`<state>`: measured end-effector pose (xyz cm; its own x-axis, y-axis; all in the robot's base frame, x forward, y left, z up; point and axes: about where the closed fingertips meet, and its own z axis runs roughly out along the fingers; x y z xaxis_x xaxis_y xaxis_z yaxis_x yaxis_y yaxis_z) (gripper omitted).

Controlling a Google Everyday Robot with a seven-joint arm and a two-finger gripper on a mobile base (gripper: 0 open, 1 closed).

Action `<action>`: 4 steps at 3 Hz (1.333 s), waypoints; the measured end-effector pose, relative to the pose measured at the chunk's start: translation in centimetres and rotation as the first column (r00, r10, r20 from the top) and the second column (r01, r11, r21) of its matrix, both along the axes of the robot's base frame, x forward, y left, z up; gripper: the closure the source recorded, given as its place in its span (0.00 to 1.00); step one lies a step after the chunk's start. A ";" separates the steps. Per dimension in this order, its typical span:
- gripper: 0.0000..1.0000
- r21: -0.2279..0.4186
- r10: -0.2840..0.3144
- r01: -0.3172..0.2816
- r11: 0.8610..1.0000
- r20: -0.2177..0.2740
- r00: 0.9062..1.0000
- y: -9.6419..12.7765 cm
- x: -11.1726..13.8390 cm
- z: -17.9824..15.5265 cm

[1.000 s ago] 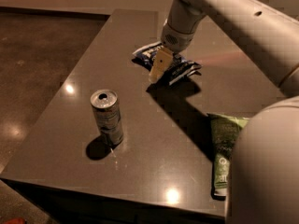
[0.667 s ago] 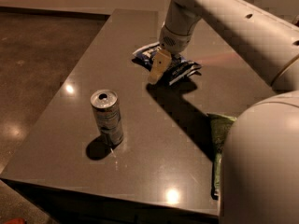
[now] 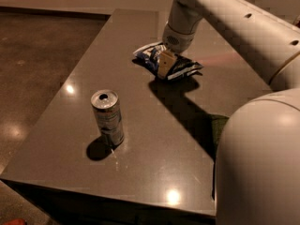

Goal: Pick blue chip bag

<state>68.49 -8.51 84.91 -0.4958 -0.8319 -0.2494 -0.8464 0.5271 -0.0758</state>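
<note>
Gripper (image 3: 164,65) down on the blue chip bag (image 3: 182,67) — whether it has clamped the bag cannot be told. That bag lies directly beneath it, on the dark table (image 3: 154,144); well apart, toward the camera and leftward — an upright silver can (image 3: 108,118).

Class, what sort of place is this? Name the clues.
Likely an indoor break room or lab: a dark table, a drink can and a blue chip bag on it, a shiny hard floor. The end effector is at the bag, far side.
</note>
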 end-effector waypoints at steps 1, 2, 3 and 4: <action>0.70 0.017 0.022 -0.022 1.000 0.006 1.000 -0.3 -0.1 1.2; 0.99 0.073 0.095 -0.098 0.992 0.050 0.994 -0.1 -0.8 5.8; 1.00 0.133 0.175 -0.192 0.972 0.133 0.976 1.2 -0.8 11.2; 1.00 0.134 0.171 -0.189 0.973 0.136 0.976 1.4 -0.4 10.7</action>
